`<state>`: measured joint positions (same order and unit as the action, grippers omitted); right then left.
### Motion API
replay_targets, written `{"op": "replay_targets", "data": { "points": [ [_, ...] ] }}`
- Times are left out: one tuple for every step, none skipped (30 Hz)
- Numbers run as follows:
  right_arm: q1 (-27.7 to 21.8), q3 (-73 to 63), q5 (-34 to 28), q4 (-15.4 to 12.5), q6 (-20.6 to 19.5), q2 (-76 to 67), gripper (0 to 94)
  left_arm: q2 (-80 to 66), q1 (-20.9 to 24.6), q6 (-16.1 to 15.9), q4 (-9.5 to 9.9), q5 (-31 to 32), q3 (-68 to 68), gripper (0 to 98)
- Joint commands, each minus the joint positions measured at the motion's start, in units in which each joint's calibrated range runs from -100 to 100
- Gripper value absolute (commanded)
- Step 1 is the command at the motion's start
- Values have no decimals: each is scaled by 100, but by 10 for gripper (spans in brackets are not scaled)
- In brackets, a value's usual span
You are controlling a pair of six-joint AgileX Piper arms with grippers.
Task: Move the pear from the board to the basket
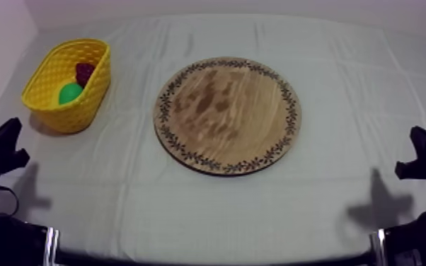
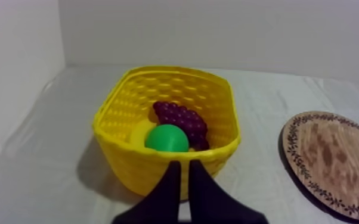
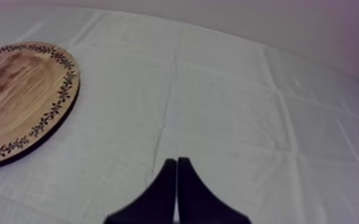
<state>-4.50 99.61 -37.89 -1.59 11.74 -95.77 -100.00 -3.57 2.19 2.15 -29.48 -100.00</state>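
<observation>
Grey-white cloth [image 1: 216,205], creased in squares, meets pale walls [image 2: 217,30]; left and right jaws pressed together.

No words, labels, brands, numbers or signs are showing anywhere readable. The wooden board [image 1: 226,117] is carrying only a leafy ornament around its rim, which is not lettering. The yellow basket [image 1: 92,99] is showing plain woven walls with no markings.
</observation>
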Motion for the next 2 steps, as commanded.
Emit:
{"op": "replay_targets", "data": {
  "points": [
    [-1,5,6,0,6,1,5,0,-1,73,10,-33,0,13],
    [-1,5,6,0,6,1,5,0,-1,87,12,-63,0,9]
  ]
}}
